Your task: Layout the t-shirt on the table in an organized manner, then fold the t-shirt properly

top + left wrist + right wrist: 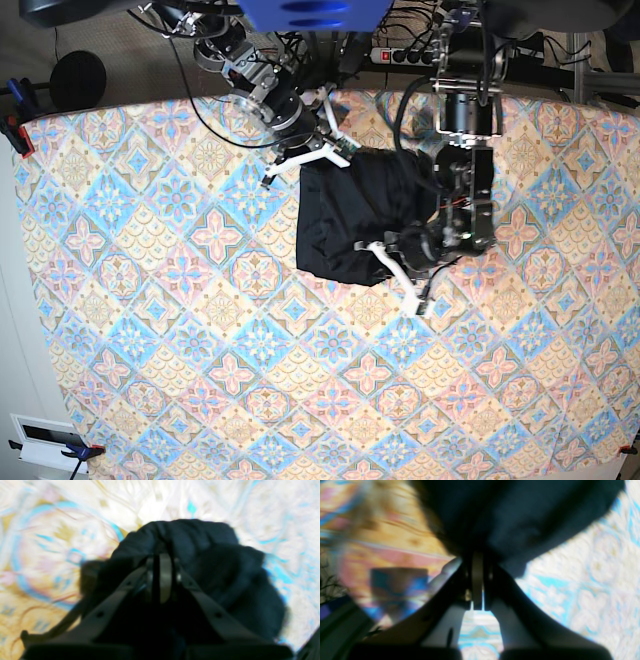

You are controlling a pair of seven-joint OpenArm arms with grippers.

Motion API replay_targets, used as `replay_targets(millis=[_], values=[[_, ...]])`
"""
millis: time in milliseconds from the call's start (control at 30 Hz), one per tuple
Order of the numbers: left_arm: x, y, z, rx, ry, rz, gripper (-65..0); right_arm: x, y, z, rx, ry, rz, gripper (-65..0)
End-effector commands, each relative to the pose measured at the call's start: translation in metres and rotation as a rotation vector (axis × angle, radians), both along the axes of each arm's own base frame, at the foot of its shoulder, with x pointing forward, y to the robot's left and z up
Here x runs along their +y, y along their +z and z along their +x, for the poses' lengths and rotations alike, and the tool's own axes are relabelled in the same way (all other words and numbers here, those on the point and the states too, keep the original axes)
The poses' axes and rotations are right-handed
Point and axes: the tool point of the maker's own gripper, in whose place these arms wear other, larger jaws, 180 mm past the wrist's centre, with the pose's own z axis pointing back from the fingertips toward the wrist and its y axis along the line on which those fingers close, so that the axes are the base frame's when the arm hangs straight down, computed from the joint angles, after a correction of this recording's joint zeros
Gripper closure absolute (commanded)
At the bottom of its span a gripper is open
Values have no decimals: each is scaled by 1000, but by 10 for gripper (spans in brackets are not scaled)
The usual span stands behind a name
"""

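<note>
Pinching t-shirt [345, 220] edges: left gripper [372, 248], right gripper [305, 165].

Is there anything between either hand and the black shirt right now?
Nothing visible. Both hands are right at the t-shirt: the right hand is shut on its fabric, and the left hand presses into a fold. Only patterned table surrounds the garment.
</note>
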Motion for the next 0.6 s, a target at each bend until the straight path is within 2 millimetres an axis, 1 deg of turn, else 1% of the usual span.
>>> replay_targets(millis=[0,133,233,300,333,400,467,567], values=[[9,31,16,-100,19,-29,-70,2,11,8,-34,-7,29,0],[44,68,11,-200,101,-109,-105,-11,19,21,-62,-60,34,0],[73,85,1,-248,157,-135,-120,-13,34,33,-95,-102,68,0],[92,85,-10,-248,184,-125,-120,-16,47,44,-122,-154,104,0],[97,82,-15,-239,187,-114,-120,-16,54,48,-136,-172,119,0],[105,70,-26,-206,189,-89,-120,-15,64,54,-150,-206,152,0],[111,58,-37,-174,195,-71,-119,-13,69,58,-154,-235,181,0],[116,43,-54,-129,193,-48,-119,0,77,61,-151,-258,234,0]])
